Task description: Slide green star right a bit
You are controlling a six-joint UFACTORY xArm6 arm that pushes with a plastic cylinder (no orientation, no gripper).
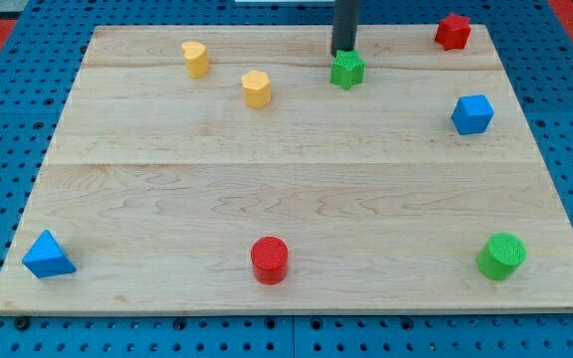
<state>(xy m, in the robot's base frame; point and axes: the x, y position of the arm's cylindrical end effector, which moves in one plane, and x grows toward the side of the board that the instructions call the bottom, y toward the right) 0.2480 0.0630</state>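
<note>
Touching green star (347, 70) from the view's top, my tip (343, 50); no readable writing.

Bright, even, diffuse light from overhead. Soft short shadows under blocks, e.g. red cylinder (270, 260) and blue triangle (48, 256). Mild sheen on pale wood of table (296, 189), no hard glare. Sharp focus overall, slight softness at far edge near rod. Low resolution, colours saturated. Slight perspective narrowing toward the view's top.
</note>
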